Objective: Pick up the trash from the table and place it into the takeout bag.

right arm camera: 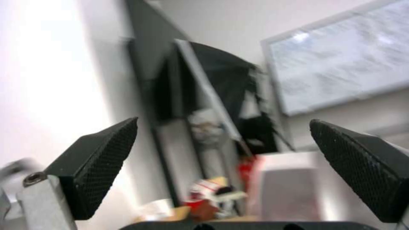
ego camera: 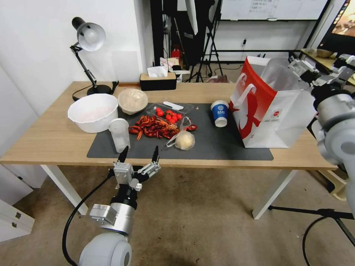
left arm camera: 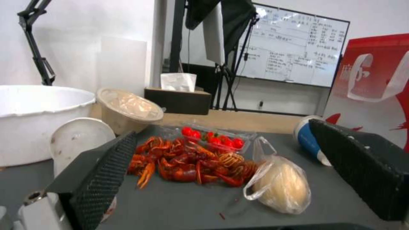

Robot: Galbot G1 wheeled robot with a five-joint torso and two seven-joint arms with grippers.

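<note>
From where I stand, almost nothing here can be read. The takeout bag (ego camera: 271, 111) at about two o'clock on my counter (ego camera: 55, 140) carries a small round red logo on its white face, too small to make out, and a big white swirl on its red side, no letters I can tell. The blue paper cup (ego camera: 220, 112) just beside it bears white lettering I cannot resolve. The whiteboard (left arm camera: 294, 48) at twelve o'clock behind holds rows of handwriting, all illegible.
</note>
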